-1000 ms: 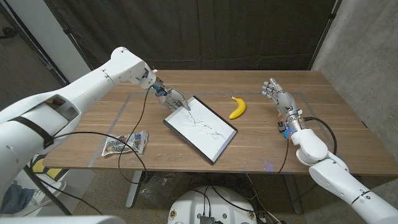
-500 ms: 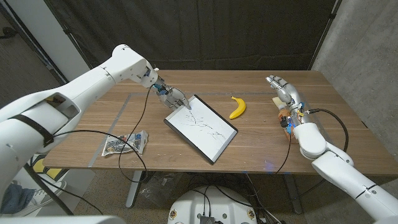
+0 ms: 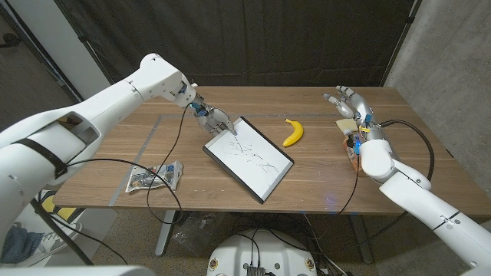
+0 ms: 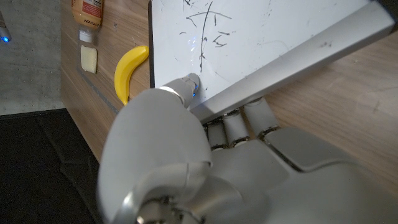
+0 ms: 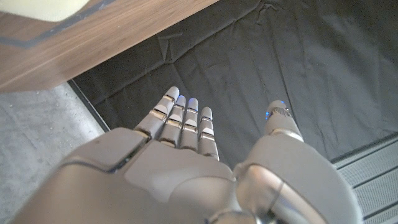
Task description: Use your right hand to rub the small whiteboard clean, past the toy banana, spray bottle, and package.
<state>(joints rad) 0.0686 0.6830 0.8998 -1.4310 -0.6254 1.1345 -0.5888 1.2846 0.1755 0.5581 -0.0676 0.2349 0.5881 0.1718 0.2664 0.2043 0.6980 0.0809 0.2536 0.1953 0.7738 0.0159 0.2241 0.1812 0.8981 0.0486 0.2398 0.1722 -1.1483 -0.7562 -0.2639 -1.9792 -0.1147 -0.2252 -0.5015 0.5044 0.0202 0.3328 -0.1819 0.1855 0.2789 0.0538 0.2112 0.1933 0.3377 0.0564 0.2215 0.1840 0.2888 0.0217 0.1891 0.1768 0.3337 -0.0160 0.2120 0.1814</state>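
Note:
The small whiteboard (image 3: 253, 161) lies at an angle mid-table, with black scribbles on its face (image 4: 267, 31). My left hand (image 3: 211, 119) pinches its far left corner; the thumb (image 4: 189, 81) presses on the board's face and the fingers curl under the frame. The yellow toy banana (image 3: 292, 133) lies just right of the board, and also appears past the board's edge as the banana (image 4: 127, 68). My right hand (image 3: 347, 105) hovers open over the table's far right, fingers spread, holding nothing. Its fingers (image 5: 186, 124) point at the black curtain.
A crumpled package (image 3: 156, 177) lies near the front left. An orange-labelled bottle (image 4: 87, 9) and a pale yellow sponge (image 4: 89, 59) sit under my right forearm, the sponge (image 3: 345, 125) partly hidden. A black cable (image 3: 175, 157) trails across the left side.
My right hand has swung toward the table's back, its wrist turning. The left hand and the whiteboard have stayed put.

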